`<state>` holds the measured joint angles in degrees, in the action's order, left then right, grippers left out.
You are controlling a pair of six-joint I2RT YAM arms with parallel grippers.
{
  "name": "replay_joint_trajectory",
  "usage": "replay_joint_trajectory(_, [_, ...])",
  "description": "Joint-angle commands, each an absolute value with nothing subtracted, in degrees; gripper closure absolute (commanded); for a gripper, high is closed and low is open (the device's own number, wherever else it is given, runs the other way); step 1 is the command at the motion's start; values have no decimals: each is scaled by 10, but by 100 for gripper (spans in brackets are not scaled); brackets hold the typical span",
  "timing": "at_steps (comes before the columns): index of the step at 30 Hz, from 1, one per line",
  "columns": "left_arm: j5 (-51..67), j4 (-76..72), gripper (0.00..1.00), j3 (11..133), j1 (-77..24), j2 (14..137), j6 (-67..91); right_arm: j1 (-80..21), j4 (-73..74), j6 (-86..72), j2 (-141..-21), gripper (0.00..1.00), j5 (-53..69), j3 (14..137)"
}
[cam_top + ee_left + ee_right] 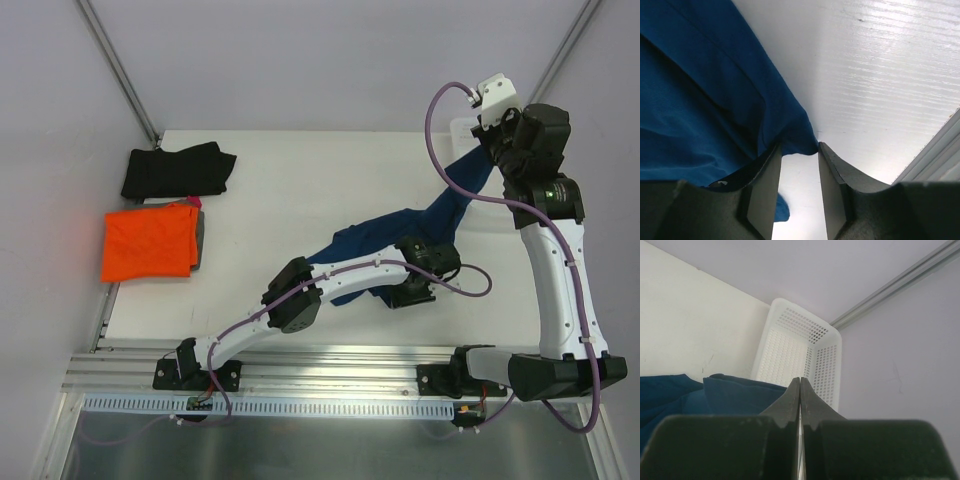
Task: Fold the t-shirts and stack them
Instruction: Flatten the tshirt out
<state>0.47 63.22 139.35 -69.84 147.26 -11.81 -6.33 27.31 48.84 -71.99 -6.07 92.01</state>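
Hovering low over the white table [865, 75], the left gripper [799, 146] is standing partly open, jaws parted with bare tabletop showing in the gap between them. A rounded corner of the navy t-shirt [700, 100] is lying right at the tips, reaching across from the left jaw towards the right one; whether it is actually being pinched, I cannot tell. From that corner the cloth is spreading away to the left of the jaws, deep blue, soft, running in long diagonal folds.

Over on the other side, the right gripper [800, 380] is pressing fully closed, jaws flat against each other, and it is gripping the far end of the same navy t-shirt high above the back right corner of the table. Blue cloth is bunching just below and to the left of its jaws. From above, the shirt is stretching as a narrow twisted band down from the right gripper to a crumpled heap on the table beside the left gripper.

Just beyond the right gripper, a white lattice basket [790, 345] is sitting in the far corner.

Well apart, on the left side of the table, the orange t-shirt [148, 245] is lying folded into a neat rectangle, and the black t-shirt [178, 170] is lying folded just behind it.
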Motion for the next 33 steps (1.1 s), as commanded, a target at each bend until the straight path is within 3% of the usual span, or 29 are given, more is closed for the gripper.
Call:
replay_joint_trajectory(1, [-15, 641, 65, 1407, -706, 1432, -125, -59, 246, 478, -715, 99, -52, 939])
replay_joint_trajectory(17, [-7, 620, 66, 1379, -706, 1474, -122, -57, 249, 480, -708, 99, -51, 916])
replay_joint_trajectory(18, [-1, 620, 68, 1379, -705, 1476, -121, -59, 249, 480, -708, 100, -51, 914])
replay_joint_trajectory(21, [-1, 620, 86, 1379, -705, 1480, -121, -59, 248, 480, -707, 99, -51, 911])
replay_joint_trajectory(22, [-1, 621, 100, 1379, -705, 1481, -121, -58, 247, 481, -706, 100, -51, 910])
replay_joint_trajectory(33, [-54, 641, 100, 1380, -666, 1403, -142, -56, 240, 490, -701, 99, -62, 931])
